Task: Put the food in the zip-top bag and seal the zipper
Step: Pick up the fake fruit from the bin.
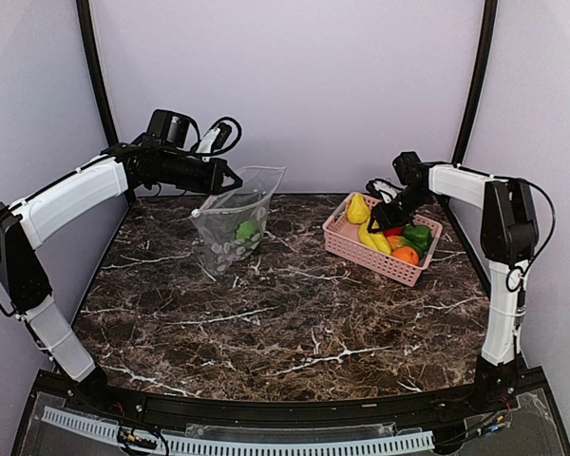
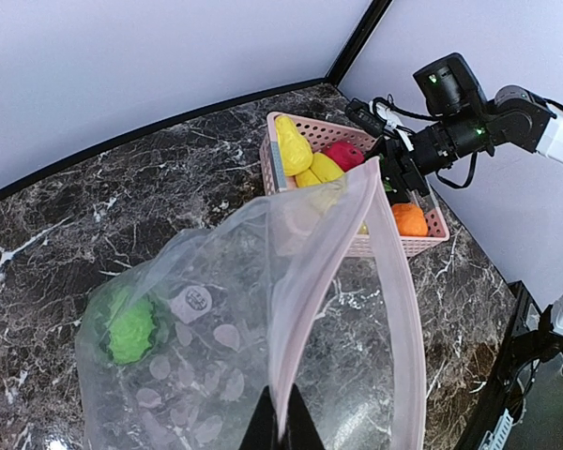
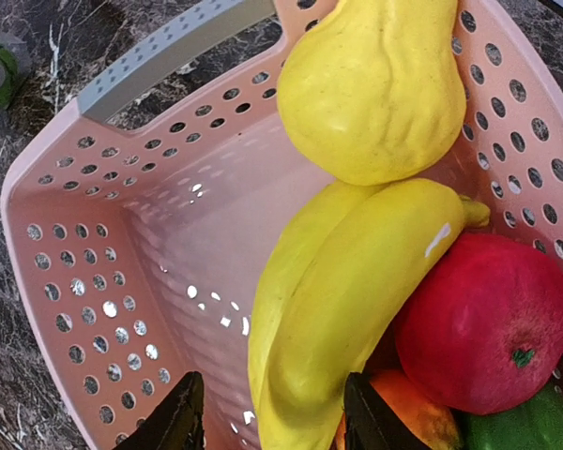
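Right fingers (image 3: 180, 420) sit apart astride the banana (image 3: 347, 281); closing squarely should stop it slipping. Left fingers (image 2: 261, 429) clamp the rim of the zip-top bag (image 2: 216, 309).

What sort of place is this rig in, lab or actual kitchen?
Probably a robot test booth, not a kitchen: plain pale walls and black frame posts close in a marble-pattern table, and the banana in the pink basket is a glossy plastic toy.

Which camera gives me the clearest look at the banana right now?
Right wrist: the banana fills the frame, against the pear in the pink basket. Top external shows it small and distant; left wrist shows it partly behind the zip-top bag.
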